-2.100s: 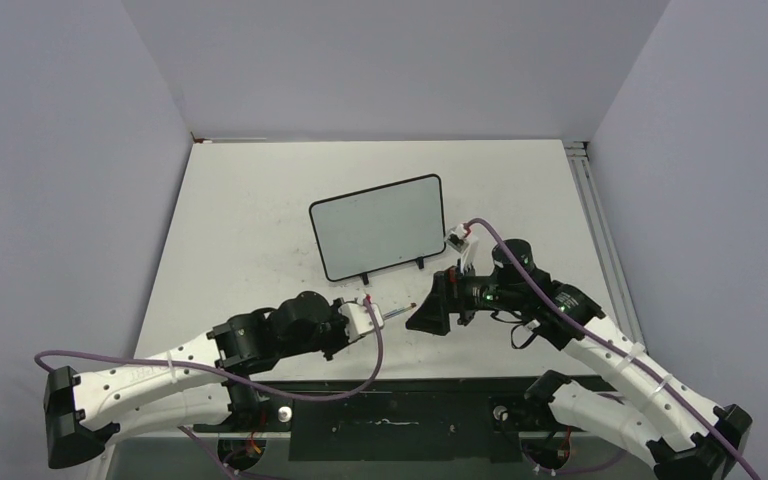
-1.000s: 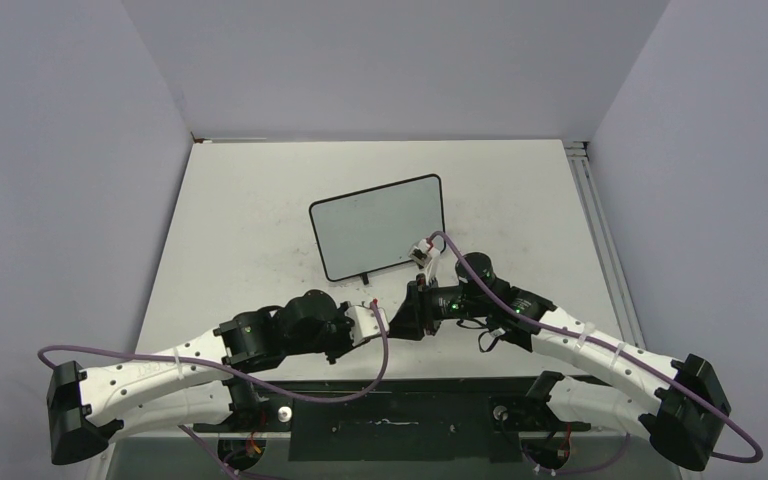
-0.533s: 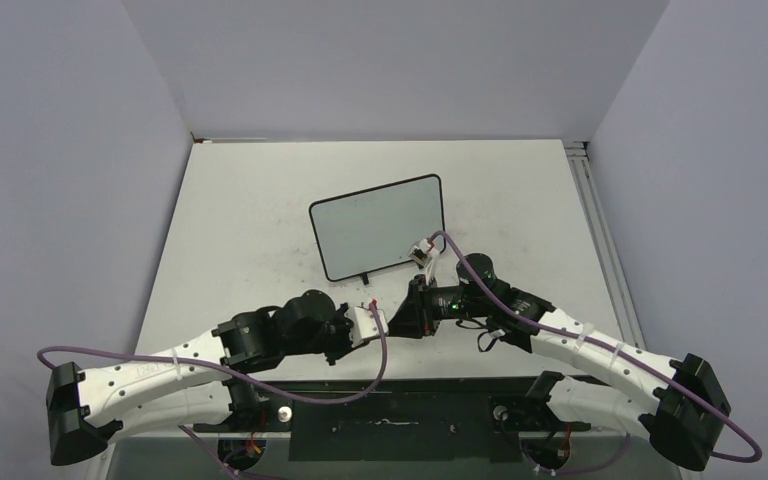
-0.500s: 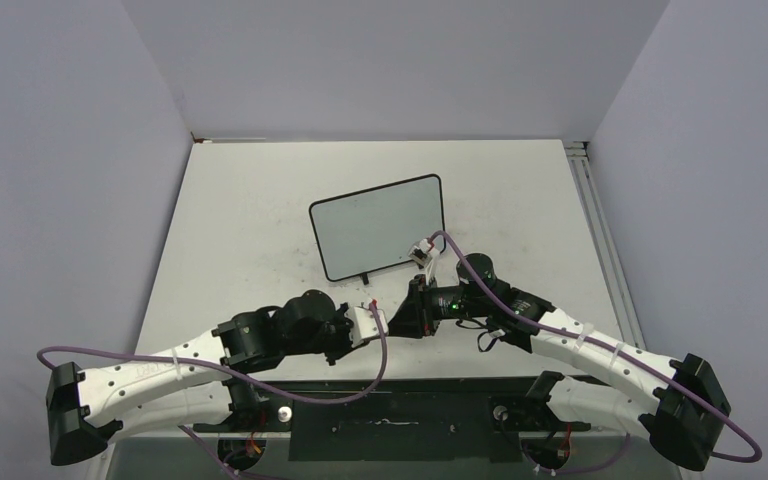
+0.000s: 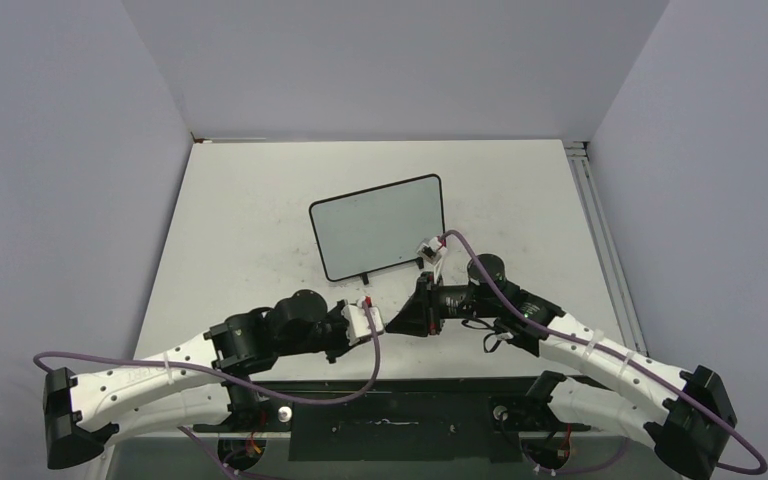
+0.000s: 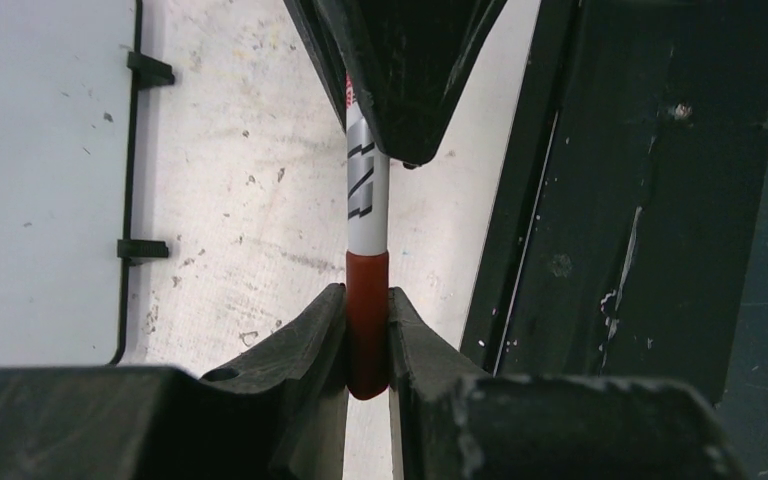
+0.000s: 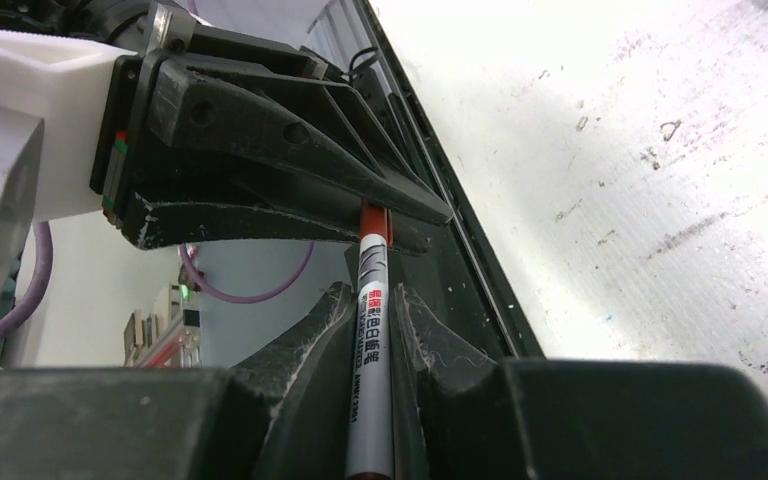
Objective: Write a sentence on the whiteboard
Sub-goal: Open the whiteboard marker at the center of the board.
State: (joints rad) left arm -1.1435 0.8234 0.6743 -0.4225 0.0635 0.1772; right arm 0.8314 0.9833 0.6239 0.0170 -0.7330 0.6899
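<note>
- Left gripper [image 6: 365, 297] is clamped on the red cap [image 6: 367, 268] of the marker [image 6: 367, 195]. Right gripper [image 7: 372, 293] is clamped on the white barrel [image 7: 371, 265] of the same marker.
- The two grippers are tip to tip, almost touching, well above the near part of the desk [image 5: 240, 220].
- Marker's long axis runs left-right between them, cap end left, barrel end right. Likely step is uncapping, so the pull should go straight apart along that line.
- Whiteboard [image 5: 378, 225] sits mid-desk, beyond both grippers on the side away from the bases, footed edge toward them. No writing shows on its face.
- Right arm is nearer the board, and the barrel is already in its grip, so it looks like the writing arm.
</note>
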